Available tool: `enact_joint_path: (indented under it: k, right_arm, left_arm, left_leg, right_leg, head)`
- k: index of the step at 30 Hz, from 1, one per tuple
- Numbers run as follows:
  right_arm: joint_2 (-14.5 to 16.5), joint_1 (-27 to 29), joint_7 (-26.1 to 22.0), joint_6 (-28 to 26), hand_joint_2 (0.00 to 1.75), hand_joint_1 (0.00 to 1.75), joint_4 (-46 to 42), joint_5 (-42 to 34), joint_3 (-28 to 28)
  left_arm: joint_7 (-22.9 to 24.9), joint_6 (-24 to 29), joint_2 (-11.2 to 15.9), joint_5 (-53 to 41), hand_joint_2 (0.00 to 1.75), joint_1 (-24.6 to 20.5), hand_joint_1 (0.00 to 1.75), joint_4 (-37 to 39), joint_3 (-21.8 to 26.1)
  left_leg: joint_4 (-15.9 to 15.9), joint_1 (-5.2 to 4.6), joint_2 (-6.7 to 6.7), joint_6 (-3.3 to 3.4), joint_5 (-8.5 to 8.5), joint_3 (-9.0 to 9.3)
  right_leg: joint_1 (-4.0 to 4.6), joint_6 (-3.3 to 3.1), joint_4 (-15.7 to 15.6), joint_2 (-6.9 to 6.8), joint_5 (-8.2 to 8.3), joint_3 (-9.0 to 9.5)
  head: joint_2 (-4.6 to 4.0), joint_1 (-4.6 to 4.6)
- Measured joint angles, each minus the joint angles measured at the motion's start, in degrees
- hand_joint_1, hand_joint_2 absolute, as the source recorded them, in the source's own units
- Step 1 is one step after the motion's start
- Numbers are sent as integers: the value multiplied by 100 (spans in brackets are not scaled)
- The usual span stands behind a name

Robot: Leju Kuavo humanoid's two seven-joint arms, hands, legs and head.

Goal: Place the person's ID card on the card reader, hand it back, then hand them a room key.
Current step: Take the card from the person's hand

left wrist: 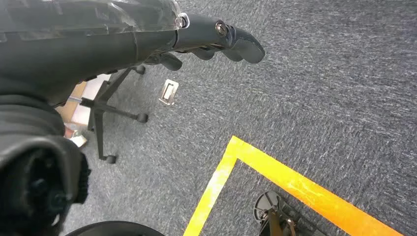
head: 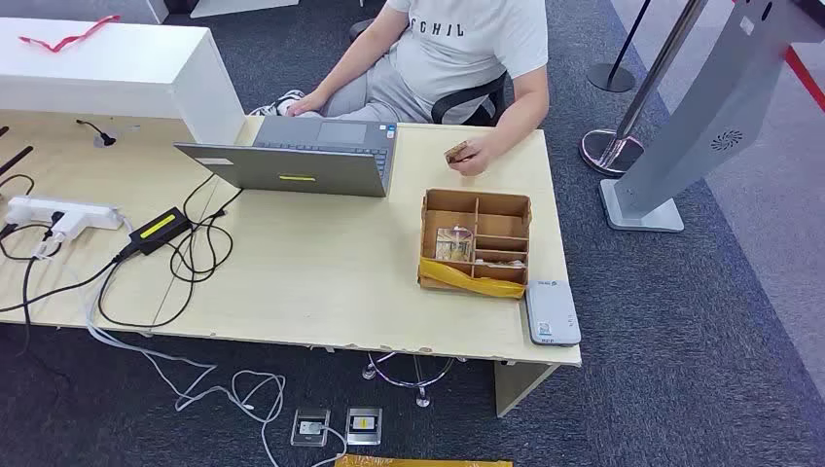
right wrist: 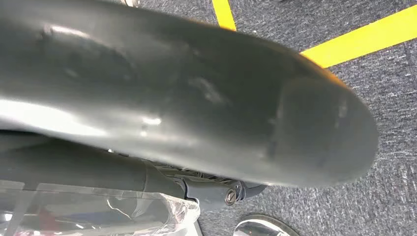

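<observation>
Wooden desk point(head: 321, 282) w/ grey laptop point(head: 302, 156) and cardboard divider box point(head: 476, 243) on it. White card reader point(head: 552, 311) lies at desk's near right corner, just beside box. Seated person's hand point(head: 474, 154) holds ID card point(head: 456, 152) over far edge. Left hand point(left wrist: 216, 42) hangs above carpet, fingers slack, holding nothing. Right hand point(right wrist: 226, 194) also above carpet; open and empty.

The person's head is cut off by the head view's upper edge; the small card point(head: 456, 152) in their hand point(head: 475, 154) is too small to read (its face half hidden by fingers)
</observation>
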Motion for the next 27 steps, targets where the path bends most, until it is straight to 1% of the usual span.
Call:
enact_joint_path:
  k: [17, 23, 25, 27]
  right_arm:
    - [0, 0, -18, 2, 0, 0, 0, -28, 1]
    - [-65, -3, 127, 11, 0, 0, 0, -91, 2]
    - [-152, -6, -1, -40, 0, 0, 1, -195, 2]
    - [-351, -13, -425, -106, 0, 0, 2, -446, -21]
  left_arm:
    - [-5, 0, -2, -280, 0, 0, 0, 0, 233]
    - [21, 0, -2, -430, 0, 1, 0, 0, 368]
    - [23, 0, 0, -475, 0, 1, 0, 0, 428]
    - [28, 1, 5, -563, 0, 4, 0, 0, 506]
  left_leg:
    - [0, 0, 0, 0, 0, 0]
    - [0, -1, 0, 0, 0, 0]
    - [0, -3, 0, 0, 0, 0]
    - [0, -11, 0, 2, 0, 0]
  right_leg:
    - [0, 0, 0, 0, 0, 0]
    - [-1, 0, 0, 0, 0, 0]
    - [-3, 1, -1, 0, 0, 0]
    - [-11, 3, -1, -1, 2, 0]
  head:
    - [0, -1]
    - [0, -3]
    - [1, -3]
    - [1, -3]
